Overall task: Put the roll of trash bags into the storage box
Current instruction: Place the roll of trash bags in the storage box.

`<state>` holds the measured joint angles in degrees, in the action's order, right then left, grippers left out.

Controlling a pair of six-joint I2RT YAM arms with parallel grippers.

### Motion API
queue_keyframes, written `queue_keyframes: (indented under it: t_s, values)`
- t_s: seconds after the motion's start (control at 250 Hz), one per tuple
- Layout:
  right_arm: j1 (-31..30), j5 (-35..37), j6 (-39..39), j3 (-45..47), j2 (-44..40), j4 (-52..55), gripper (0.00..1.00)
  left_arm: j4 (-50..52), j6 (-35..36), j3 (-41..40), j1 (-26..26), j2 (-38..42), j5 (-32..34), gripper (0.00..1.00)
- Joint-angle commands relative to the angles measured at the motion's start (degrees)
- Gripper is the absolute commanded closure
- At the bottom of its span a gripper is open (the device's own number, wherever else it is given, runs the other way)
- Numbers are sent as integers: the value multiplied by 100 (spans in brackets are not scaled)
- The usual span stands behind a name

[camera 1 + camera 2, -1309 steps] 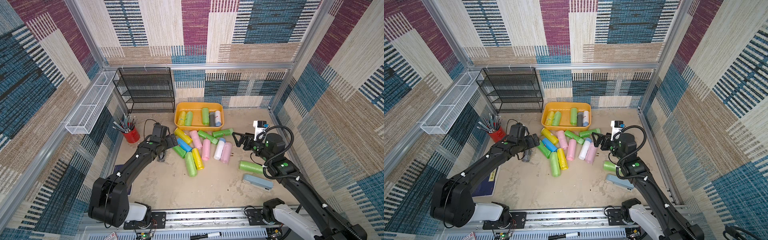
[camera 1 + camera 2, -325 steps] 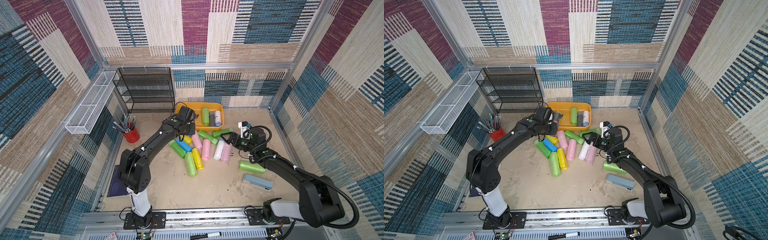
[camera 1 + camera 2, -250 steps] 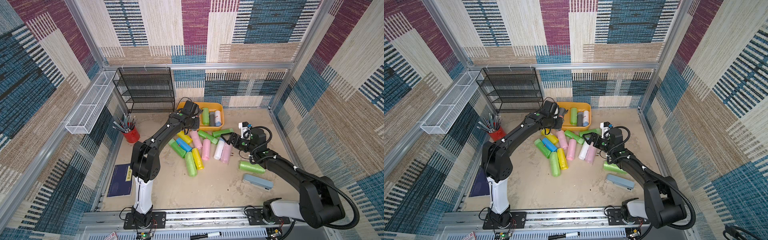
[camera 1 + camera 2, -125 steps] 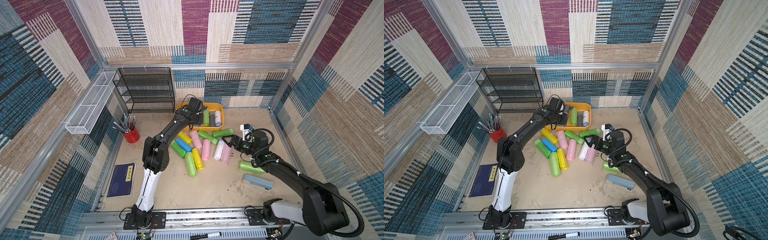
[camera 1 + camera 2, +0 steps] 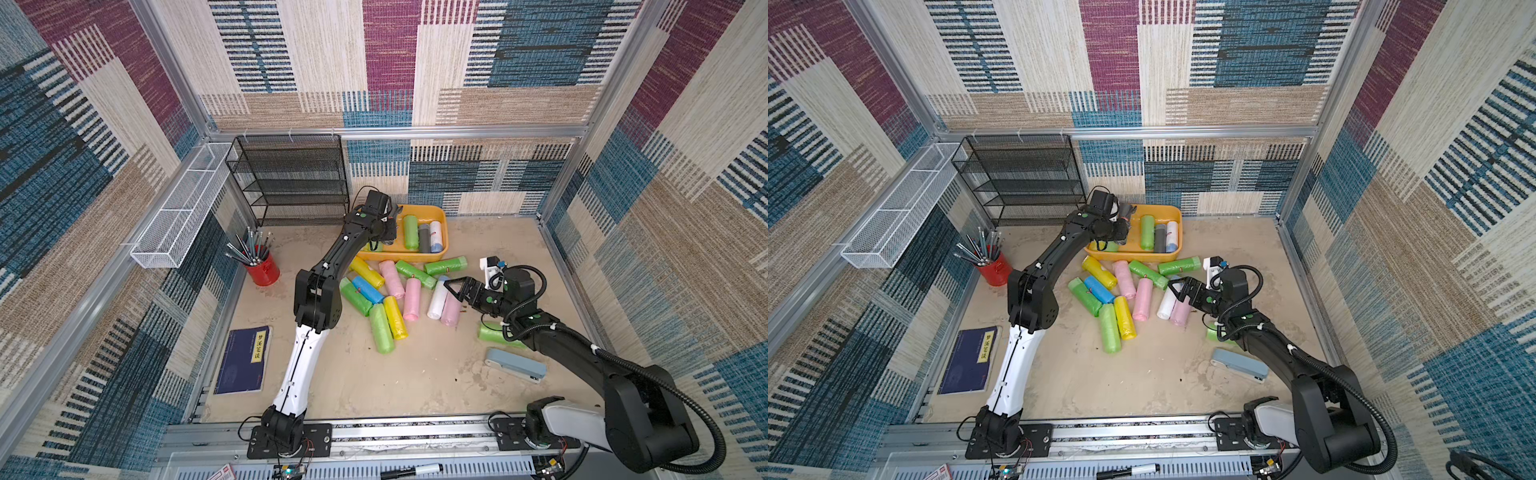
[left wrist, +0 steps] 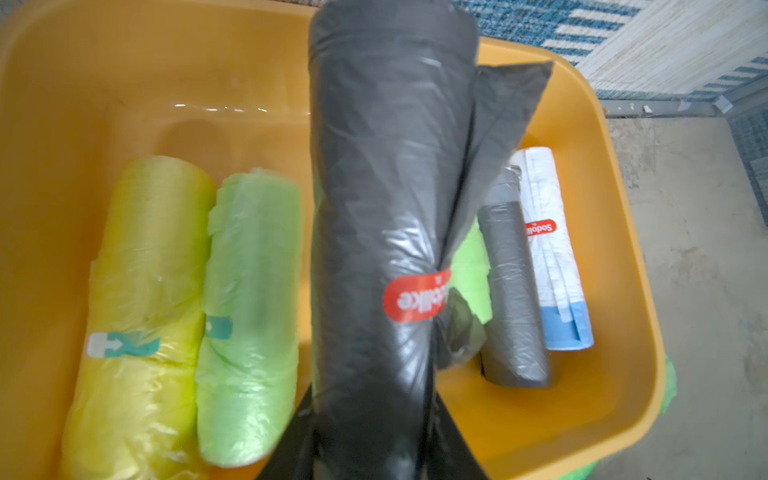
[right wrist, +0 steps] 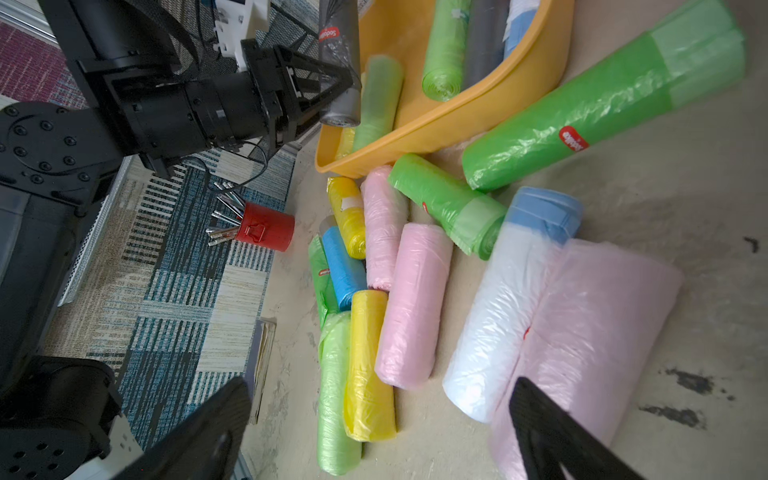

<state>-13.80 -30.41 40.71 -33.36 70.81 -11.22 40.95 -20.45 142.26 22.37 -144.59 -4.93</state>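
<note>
Left gripper (image 6: 372, 415) is clamped on a grey roll (image 6: 386, 187), which hangs over the box (image 6: 124, 83). Below it is a gap, with yellow (image 6: 141, 311) and green (image 6: 249, 311) rolls on one side and a white roll (image 6: 552, 249) on the other.

On the red stickers we read "…olike" on the held roll and "Sodoli…" on the white one.

Right gripper (image 5: 455, 294) has its jaws apart over the pile (image 5: 411, 299), at the box's 5 o'clock.

From the box, the rack (image 5: 291, 183) is at 10 o'clock, the cup (image 5: 262, 270) at 8 and the stapler (image 5: 515, 365) at 5.
</note>
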Motion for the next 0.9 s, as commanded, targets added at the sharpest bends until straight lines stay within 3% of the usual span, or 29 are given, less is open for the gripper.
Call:
queue_keyframes:
  t_s: [0.0,0.156,0.48,0.616,0.736,0.892]
  values:
    - [0,-62,123,25,-9,-230,1,-55,-188,236,-53,-158,-316,97]
    - [0,-72,216,82,6,-336,1,-68,-241,473,-84,-426,-540,97]
    - [1,-105,106,28,115,-214,1,-73,-188,494,-164,-631,-389,96]
    - [0,11,-64,-40,201,-97,1,-68,-193,462,-196,-667,-342,90]
    - [0,491,-400,-276,321,438,1,-63,-215,400,-198,-667,-400,80]
    - [0,601,-724,-492,435,775,1,-67,-206,277,-207,-588,-295,69]
